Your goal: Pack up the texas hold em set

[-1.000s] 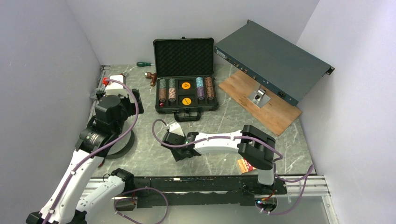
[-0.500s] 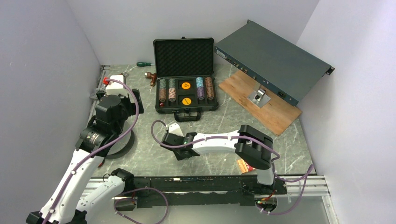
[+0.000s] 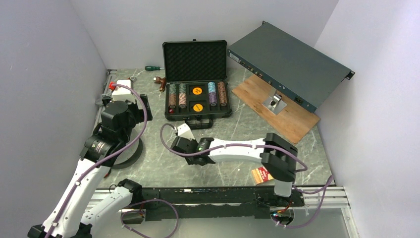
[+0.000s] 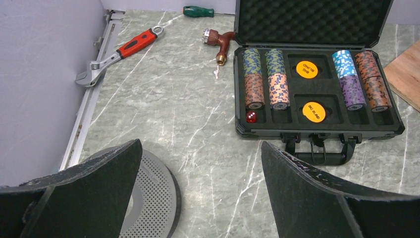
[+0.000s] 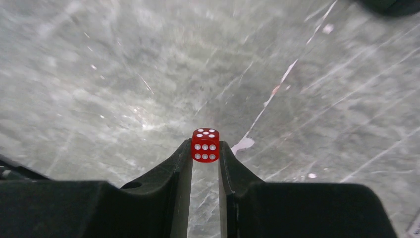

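The black case [image 3: 197, 115] stands open at the table's back, foam lid up, with striped chip stacks [image 4: 266, 79] and two orange discs [image 4: 313, 112] in its slots. One red die [image 4: 251, 117] lies in its front left slot. My right gripper [image 5: 205, 145] is shut on a second red die [image 5: 205, 145], held above the bare marble in front of the case; it is hidden in the top view [image 3: 179, 147]. My left gripper [image 4: 200, 191] is open and empty, high over the left of the table. A red card deck [image 3: 261, 175] lies by the right arm's base.
A grey-green rack box [image 3: 289, 64] leans on a wooden board [image 3: 277, 111] at back right. A red wrench [image 4: 121, 49], a green screwdriver [image 4: 198, 11] and a copper fitting [image 4: 219, 42] lie left of the case. A perforated grey disc [image 4: 151, 198] lies under the left gripper.
My right gripper has moved a little up and toward the case with the die in it, and the arm's elbow has swung right. The left arm has not moved.
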`<action>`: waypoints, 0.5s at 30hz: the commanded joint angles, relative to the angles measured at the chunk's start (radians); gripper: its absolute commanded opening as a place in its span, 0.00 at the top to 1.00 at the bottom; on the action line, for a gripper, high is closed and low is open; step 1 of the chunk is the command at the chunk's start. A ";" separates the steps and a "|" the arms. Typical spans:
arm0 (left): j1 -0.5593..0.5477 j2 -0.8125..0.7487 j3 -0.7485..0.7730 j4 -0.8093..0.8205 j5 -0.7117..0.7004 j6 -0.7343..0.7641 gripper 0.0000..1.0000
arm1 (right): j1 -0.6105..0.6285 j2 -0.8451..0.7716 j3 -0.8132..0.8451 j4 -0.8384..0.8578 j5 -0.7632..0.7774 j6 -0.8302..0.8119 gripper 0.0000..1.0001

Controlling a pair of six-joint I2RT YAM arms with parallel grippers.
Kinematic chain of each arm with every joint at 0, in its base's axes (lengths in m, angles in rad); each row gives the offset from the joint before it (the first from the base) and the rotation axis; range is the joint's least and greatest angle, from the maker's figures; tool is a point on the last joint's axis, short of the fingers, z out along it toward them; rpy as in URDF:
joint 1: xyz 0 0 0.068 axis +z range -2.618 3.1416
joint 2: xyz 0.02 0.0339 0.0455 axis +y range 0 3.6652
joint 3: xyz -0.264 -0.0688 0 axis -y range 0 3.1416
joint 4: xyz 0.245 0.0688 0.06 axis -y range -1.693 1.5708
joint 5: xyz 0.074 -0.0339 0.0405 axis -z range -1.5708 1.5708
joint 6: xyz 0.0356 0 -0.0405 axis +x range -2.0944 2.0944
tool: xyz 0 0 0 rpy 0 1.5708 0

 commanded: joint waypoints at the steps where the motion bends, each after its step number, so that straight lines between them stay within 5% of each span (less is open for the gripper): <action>1: 0.004 -0.020 -0.002 0.025 -0.025 0.020 0.04 | 0.000 -0.144 0.078 0.019 0.129 -0.090 1.00; 8: 0.004 -0.021 -0.004 0.025 -0.041 0.014 0.03 | -0.028 -0.209 0.124 0.091 0.181 -0.209 1.00; 15: 0.004 -0.035 -0.009 0.026 -0.065 0.004 0.00 | -0.151 -0.225 0.186 0.181 0.052 -0.293 1.00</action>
